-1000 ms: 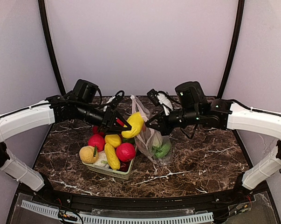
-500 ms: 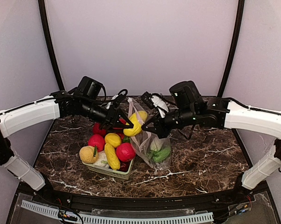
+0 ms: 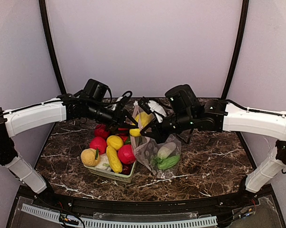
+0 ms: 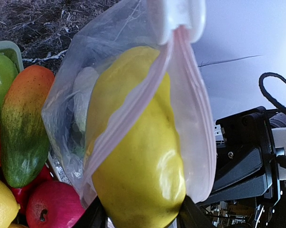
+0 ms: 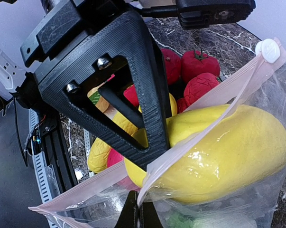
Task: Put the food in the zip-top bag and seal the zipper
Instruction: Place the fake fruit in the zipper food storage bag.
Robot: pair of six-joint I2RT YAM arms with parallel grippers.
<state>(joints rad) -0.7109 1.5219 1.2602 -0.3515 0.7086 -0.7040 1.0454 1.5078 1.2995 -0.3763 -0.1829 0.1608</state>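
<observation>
Since half a second ago both arms have closed inward, and the zip-top bag, standing just right of the basket, now takes the yellow fruit partway through its mouth; its film is thin, limp and light, so my right claw stays clenched on the rim. That fruit looks rigid, glossy and probably slippery, and my left claw clamps its rear end. Its zipper is a soft strip, best pinched beside the slider.

Yellow fruit, pink zipper, brown-marbled table
</observation>
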